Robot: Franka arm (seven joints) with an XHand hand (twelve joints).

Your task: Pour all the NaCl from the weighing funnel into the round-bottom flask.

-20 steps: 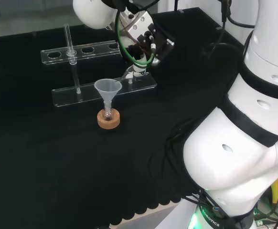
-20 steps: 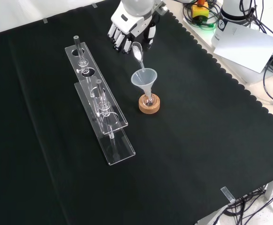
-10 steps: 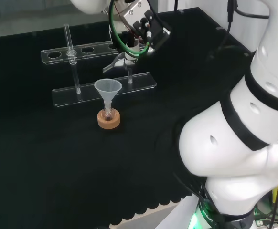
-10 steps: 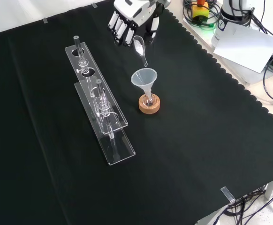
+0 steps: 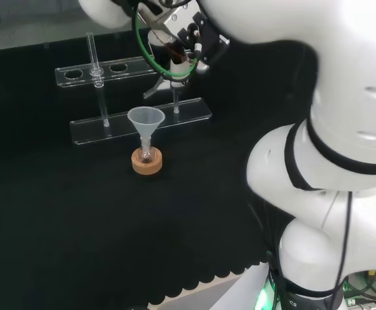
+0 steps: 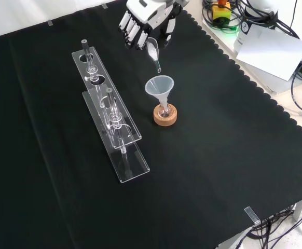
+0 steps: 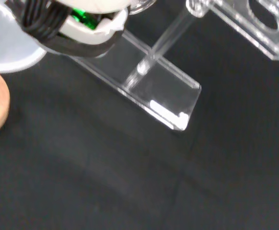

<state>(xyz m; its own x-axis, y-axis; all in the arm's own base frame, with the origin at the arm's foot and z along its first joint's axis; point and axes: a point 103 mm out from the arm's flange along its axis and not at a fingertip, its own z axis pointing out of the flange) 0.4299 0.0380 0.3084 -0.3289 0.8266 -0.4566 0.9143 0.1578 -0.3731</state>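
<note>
Weighing funnel point(image 6: 152, 50) judged light, brittle and slick, best held by its wide bowl: small clear scoop with white NaCl and narrow spout, pinched in the curled hand point(image 6: 143, 23) above the conical funnel point(image 6: 159, 86) in the cork-seated round-bottom flask point(image 6: 164, 110), toward the counter's far edge in the front view.

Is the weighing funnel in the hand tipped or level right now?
Tipped. In the front view the weighing funnel, held by the hand, slants with its narrow spout down, above the plastic funnel.
</note>
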